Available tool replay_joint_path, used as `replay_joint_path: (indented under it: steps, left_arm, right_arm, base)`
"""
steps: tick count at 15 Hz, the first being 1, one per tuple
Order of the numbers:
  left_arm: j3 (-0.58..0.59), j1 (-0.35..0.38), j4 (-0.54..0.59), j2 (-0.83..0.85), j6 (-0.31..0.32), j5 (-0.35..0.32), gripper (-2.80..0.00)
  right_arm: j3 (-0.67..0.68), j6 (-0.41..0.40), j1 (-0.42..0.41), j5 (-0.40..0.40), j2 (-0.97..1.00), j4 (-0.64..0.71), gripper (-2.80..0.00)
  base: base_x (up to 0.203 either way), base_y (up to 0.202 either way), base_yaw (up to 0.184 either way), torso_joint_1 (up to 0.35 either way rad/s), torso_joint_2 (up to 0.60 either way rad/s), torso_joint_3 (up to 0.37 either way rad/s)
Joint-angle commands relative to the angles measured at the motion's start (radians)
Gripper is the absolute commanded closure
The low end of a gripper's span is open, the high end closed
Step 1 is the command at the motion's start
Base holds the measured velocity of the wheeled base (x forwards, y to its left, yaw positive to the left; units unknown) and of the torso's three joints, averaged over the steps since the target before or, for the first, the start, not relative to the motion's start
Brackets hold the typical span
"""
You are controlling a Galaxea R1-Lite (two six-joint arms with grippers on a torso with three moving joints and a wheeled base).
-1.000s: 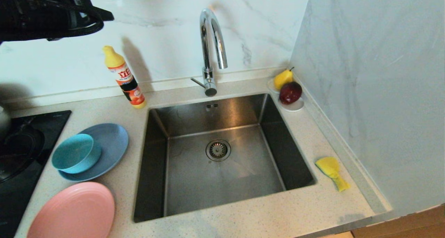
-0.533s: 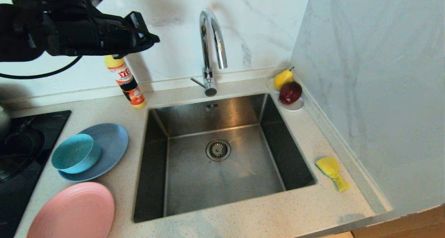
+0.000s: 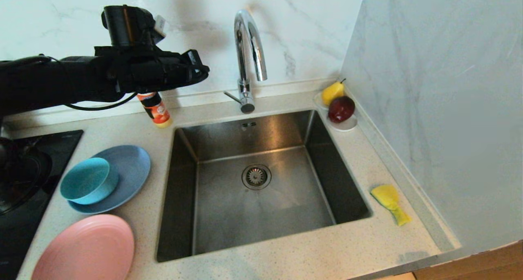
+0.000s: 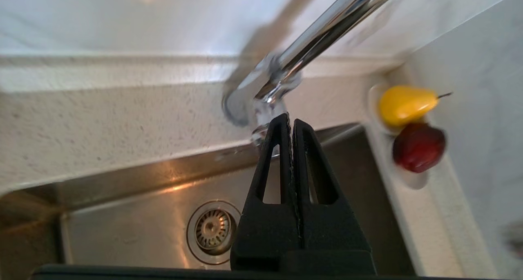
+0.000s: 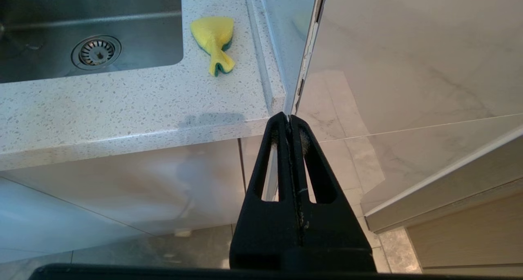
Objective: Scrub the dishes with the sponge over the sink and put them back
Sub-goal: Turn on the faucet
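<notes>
The dishes lie on the counter left of the sink (image 3: 261,133): a teal bowl (image 3: 86,180) sits on a grey-blue plate (image 3: 130,165), and a pink plate (image 3: 86,249) lies nearer the front. A yellow sponge (image 3: 390,202) with a green layer (image 5: 214,39) rests on the counter to the sink's right. High above the counter's back left, my left gripper (image 3: 204,70) is shut and empty, pointing toward the tap; in the left wrist view its tips (image 4: 289,120) show before the tap's base. My right gripper (image 5: 289,118) hangs shut and empty above and beyond the counter's front edge, off the right corner.
A chrome tap (image 3: 247,55) rises behind the sink. A soap bottle (image 3: 157,110) stands behind my left arm. A saucer (image 3: 347,126) with a yellow pear (image 3: 331,92) and a red fruit (image 3: 341,108) sits in the back right corner. A black stovetop (image 3: 28,178) lies far left. A wall (image 3: 441,108) closes the right side.
My left arm has swung in from the top left corner, moving right and lower, and now reaches over the soap bottle toward the tap. Nothing else has moved.
</notes>
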Motion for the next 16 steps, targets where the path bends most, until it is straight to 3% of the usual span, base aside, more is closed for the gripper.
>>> replay_joint_path:
  steps: [1, 16]
  left_arm:
    - [0.000, -0.001, -0.033, 0.061, -0.002, -0.010, 0.00]
    - [-0.005, -0.005, -0.212, 0.193, -0.002, -0.021, 0.00]
  right_arm:
    - [0.000, 0.000, 0.000, 0.000, 0.000, 0.000, 0.00]
    - [0.000, 0.000, 0.000, 0.000, 0.000, 0.000, 0.00]
  base:
    - [0.000, 0.000, 0.000, 0.000, 0.00, 0.000]
    - [0.000, 0.000, 0.000, 0.000, 0.00, 0.000]
